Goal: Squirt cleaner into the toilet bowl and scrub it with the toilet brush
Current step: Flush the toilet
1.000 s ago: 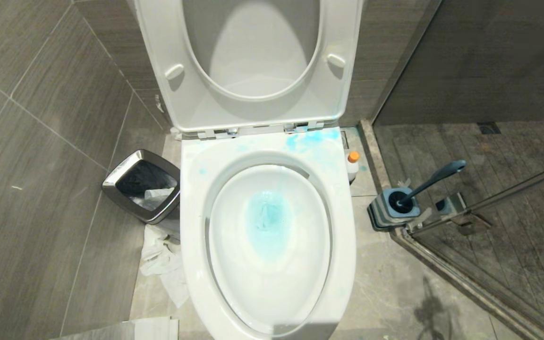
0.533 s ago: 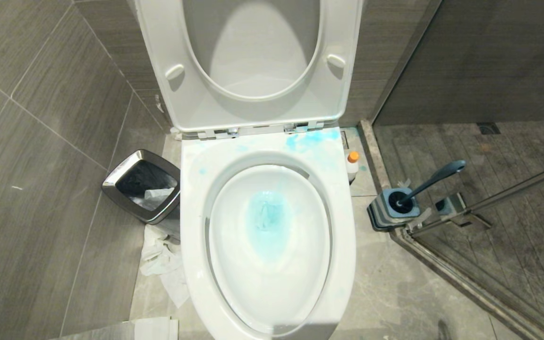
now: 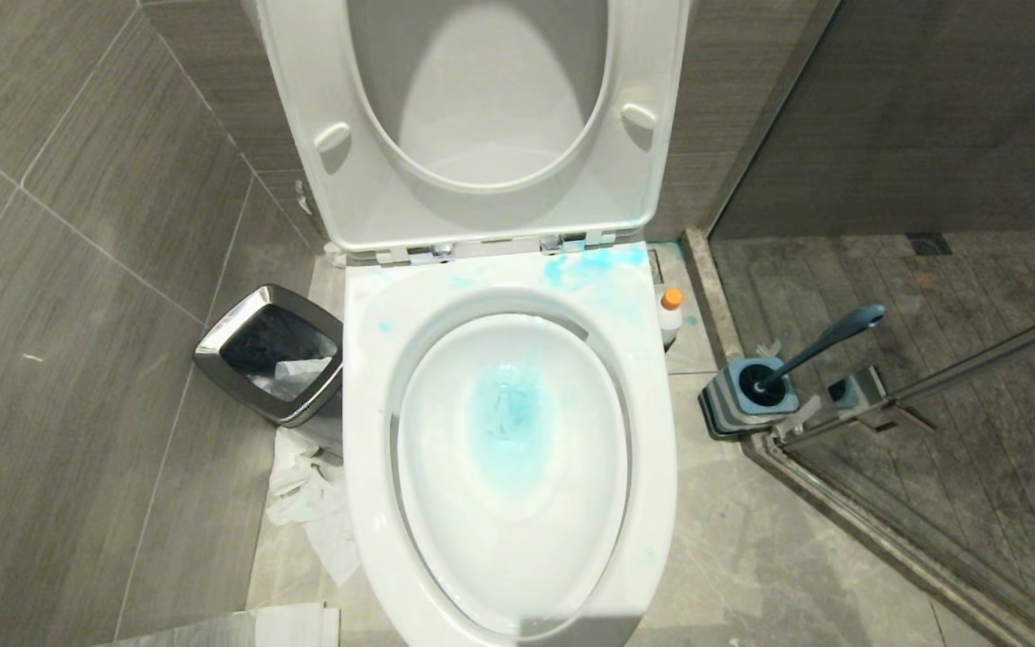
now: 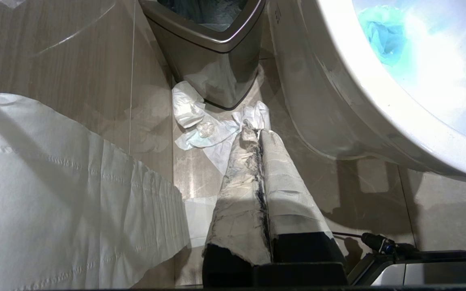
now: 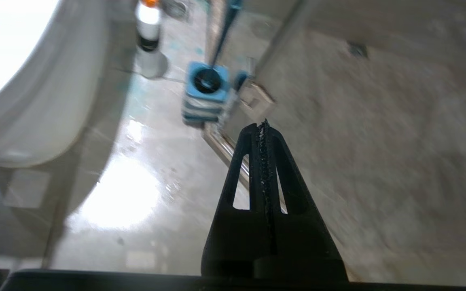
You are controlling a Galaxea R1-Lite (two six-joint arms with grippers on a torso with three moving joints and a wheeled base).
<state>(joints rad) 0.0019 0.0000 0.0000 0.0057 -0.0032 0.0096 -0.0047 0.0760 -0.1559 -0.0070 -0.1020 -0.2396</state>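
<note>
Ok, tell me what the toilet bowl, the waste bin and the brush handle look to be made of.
Toilet bowl: glossy white glazed ceramic, judging by its hard shine and reflections under the blue smears.
Waste bin: likely brushed or polished steel; its rim mirrors the surroundings, and a dark liner shows inside.
Toilet brush handle: probably moulded plastic, matte slate-blue with an even colour; its holder looks like similar plastic.

Bright glare on floor (image 5: 119,194), motion blur

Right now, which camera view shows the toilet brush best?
The head view: the toilet brush shows its whole slate-blue handle leaning out of the square holder beside the glass shower door. The right wrist view catches only a blurred stretch of handle above the holder. The left wrist view does not show it.
</note>
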